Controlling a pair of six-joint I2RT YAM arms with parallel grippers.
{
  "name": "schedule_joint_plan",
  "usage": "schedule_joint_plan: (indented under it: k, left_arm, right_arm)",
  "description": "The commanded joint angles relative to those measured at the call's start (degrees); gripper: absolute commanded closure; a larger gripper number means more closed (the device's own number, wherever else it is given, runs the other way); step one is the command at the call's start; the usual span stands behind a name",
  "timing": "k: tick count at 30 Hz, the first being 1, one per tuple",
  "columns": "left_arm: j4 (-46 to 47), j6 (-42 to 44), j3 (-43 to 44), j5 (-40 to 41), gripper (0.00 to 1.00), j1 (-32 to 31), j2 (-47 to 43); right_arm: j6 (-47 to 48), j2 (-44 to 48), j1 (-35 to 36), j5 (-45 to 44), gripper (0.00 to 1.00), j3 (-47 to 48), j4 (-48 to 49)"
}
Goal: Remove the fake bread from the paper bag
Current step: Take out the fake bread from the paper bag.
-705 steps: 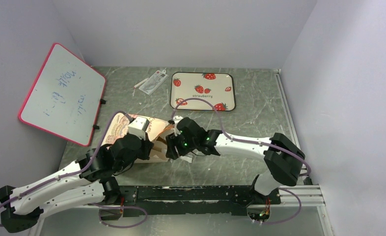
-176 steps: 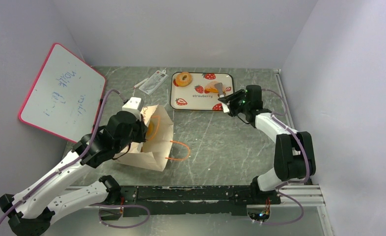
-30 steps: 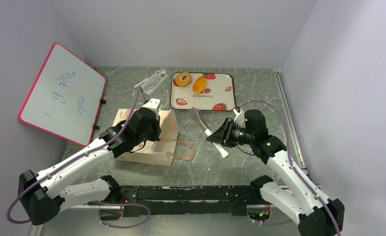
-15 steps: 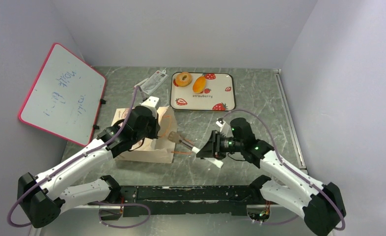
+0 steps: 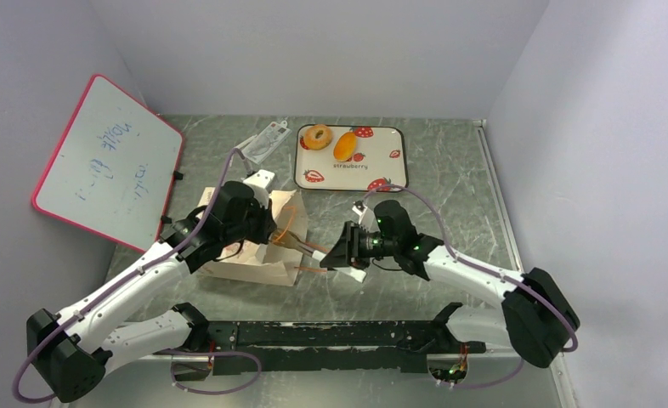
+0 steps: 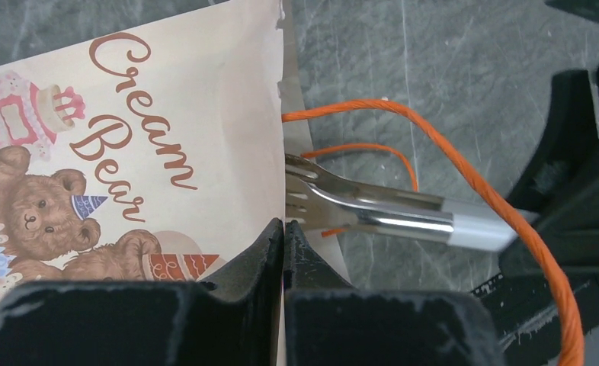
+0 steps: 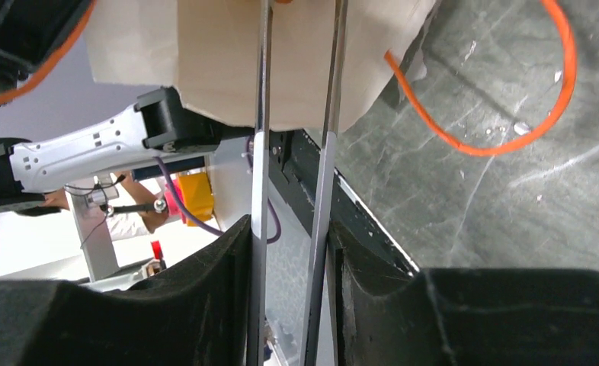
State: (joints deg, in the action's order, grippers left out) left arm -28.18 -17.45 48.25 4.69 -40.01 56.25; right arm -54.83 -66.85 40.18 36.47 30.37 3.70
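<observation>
Pinching the paper bag (image 6: 205, 99) rim, left jaws closed; right jaws clamping tongs (image 6: 380, 216) at its mouth; fake bread (image 5: 345, 145) on tray (image 5: 377, 144).

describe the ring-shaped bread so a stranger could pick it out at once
Look to the far middle of the table for the tray printed with strawberries. On it, the ring is the left of two orange pieces, in the far left corner. Unlike the oval bun beside it, it has a hole through its middle.
</observation>
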Motion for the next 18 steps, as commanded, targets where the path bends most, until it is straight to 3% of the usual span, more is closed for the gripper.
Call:
schedule_joint_plan:
  k: [1,18]
  left_arm:
    - [-3.1,1.9,3.0,-6.5,0.93,1.1,-1.5]
    - [-12.5,4.4,10.3,-11.4,0.93,3.3,-0.4]
  right_arm:
    - [0.7,-3.3,0.3,0.1,0.61,3.3,7.7]
    - [1.8,-13.2,0.3,2.0,0.56,4.9,15.5]
